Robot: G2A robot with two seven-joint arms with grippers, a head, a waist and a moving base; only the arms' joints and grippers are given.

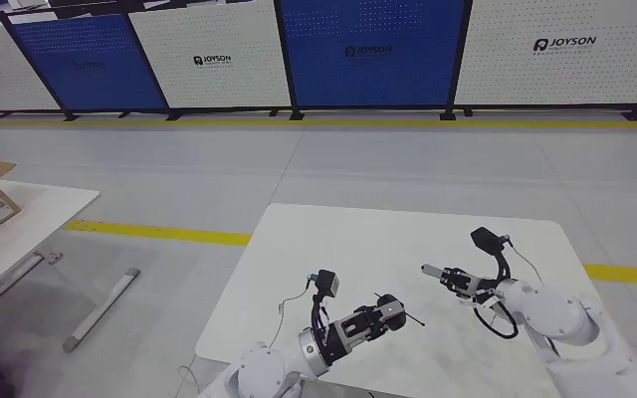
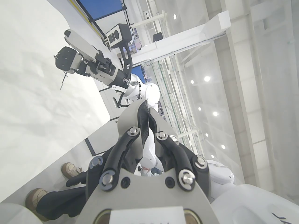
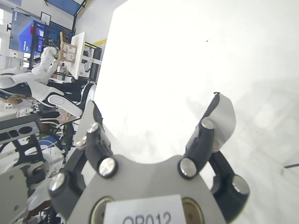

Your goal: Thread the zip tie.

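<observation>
Top view showed the zip tie (image 1: 414, 322) as a thin dark strip over the white table (image 1: 328, 249), near its front edge, by the left gripper. It showed on both sides of the tip of the left gripper (image 1: 396, 314). Whether the two touched could not be told from above.

In the left wrist view a thin dark line, probably the same zip tie (image 2: 63, 81), stood against the table (image 2: 28, 71) just beside the padded finger of the right gripper (image 2: 61, 45). It was on that finger's outer side, not between the fingers, and whether it lay on the surface or hung above it could not be told.

The left gripper (image 2: 146, 104) had its black pads pressed together at the tips. No strip could be seen coming out from between them, so whether it had hold of anything could not be told.

The right gripper (image 3: 155, 99) was spread wide with nothing between its fingers, and the bare table (image 3: 175, 24) lay behind them. From above, this gripper (image 1: 435, 276) pointed towards the left arm from the table's right side, a little farther back than the left gripper and apart from it.

Beyond the table ran a yellow floor line (image 1: 149, 232). A second white table (image 1: 40, 209) stood off to the left, and a row of blue and white panels (image 1: 368, 50) closed off the far side of the floor.
</observation>
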